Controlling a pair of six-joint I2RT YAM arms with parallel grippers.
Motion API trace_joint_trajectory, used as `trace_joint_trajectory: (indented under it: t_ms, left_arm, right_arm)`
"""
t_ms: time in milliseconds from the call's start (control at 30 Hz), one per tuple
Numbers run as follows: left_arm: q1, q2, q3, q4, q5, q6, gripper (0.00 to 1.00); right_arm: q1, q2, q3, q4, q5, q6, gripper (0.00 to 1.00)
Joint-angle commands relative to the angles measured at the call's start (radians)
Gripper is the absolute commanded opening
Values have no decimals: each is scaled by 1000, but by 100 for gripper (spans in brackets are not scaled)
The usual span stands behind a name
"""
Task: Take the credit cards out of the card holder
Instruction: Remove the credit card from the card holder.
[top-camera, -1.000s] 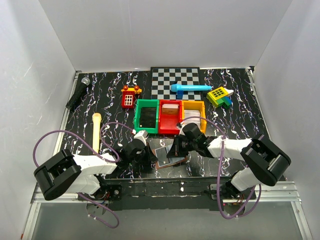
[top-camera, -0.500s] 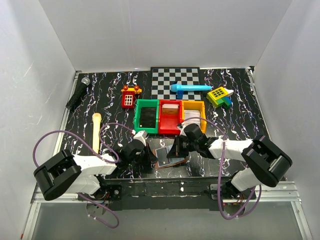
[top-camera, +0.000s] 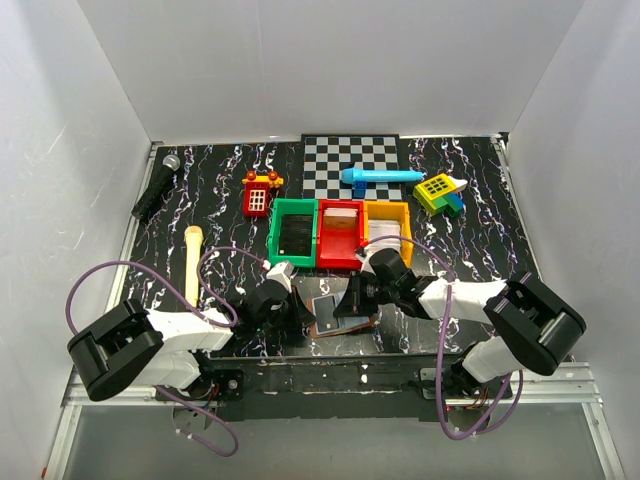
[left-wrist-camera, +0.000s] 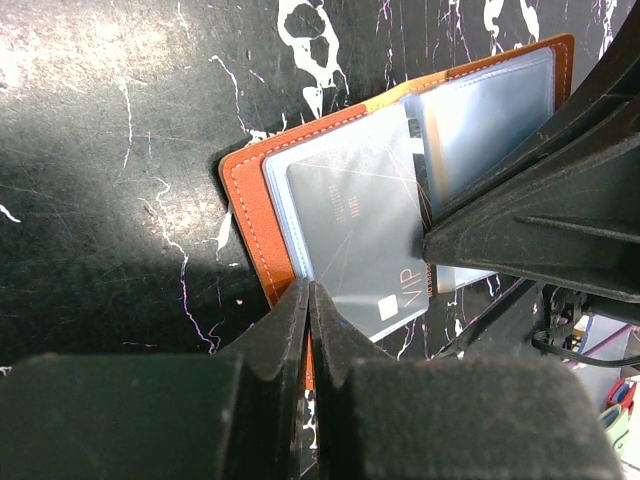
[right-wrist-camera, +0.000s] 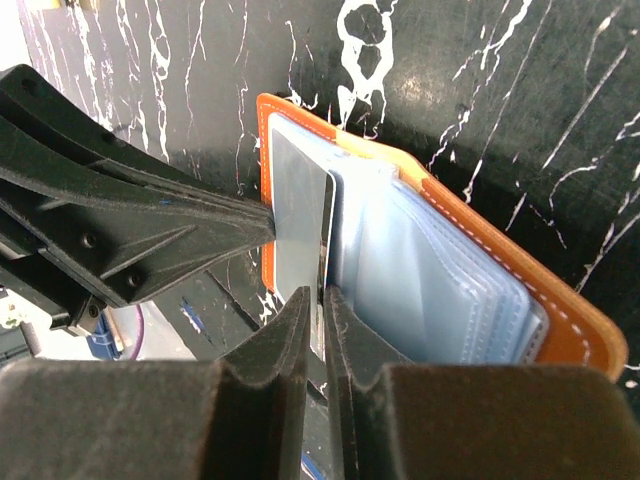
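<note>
The card holder (top-camera: 340, 313) lies open on the dark marbled table near the front edge, orange-brown cover (left-wrist-camera: 250, 200) down, pale blue-grey sleeves (right-wrist-camera: 440, 270) up. A grey credit card (left-wrist-camera: 360, 230) marked VIP sticks partly out of a sleeve. My left gripper (left-wrist-camera: 309, 288) is shut on the cover's left edge (top-camera: 300, 310). From the right, my right gripper (right-wrist-camera: 317, 292) straddles the standing edge of the grey card (right-wrist-camera: 300, 210). Its fingers are a thin gap apart, wider than the card. In the top view it (top-camera: 352, 298) sits over the holder.
Green (top-camera: 293, 232), red (top-camera: 340, 234) and yellow (top-camera: 388, 228) bins stand in a row just behind the holder. Farther back are a checkerboard (top-camera: 350, 160), a blue tool (top-camera: 380, 177), a red toy phone (top-camera: 258, 195) and a yellow-green toy (top-camera: 440, 192). A microphone (top-camera: 157, 186) and a wooden handle (top-camera: 193, 262) lie at the left.
My right gripper's wrist has shifted slightly over the holder. The left arm and the holder have stayed put.
</note>
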Motion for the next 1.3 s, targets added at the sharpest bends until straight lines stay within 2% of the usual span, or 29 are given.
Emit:
trace_joint_trajectory:
  t_ms: [0, 100, 267, 800, 1167, 1267]
  left_arm:
    - [-8, 31, -36, -96, -14, 12, 0]
    - [-8, 34, -37, -96, -14, 12, 0]
    - [-8, 39, -37, -92, -14, 12, 0]
    - [-8, 43, -42, -89, -14, 11, 0]
    - [-8, 51, -47, -78, -12, 8, 0]
    - [-8, 60, -42, -69, -5, 14, 0]
  right_arm:
    - [3, -33, -19, 59, -55, 19, 18]
    - [-2, -36, -27, 63, -54, 22, 18]
    - [-7, -37, -33, 69, -53, 30, 11]
    - [-25, -54, -56, 77, -53, 42, 7]
    - [-28, -57, -58, 91, -64, 44, 36]
    - [-28, -45, -59, 126, -87, 59, 38]
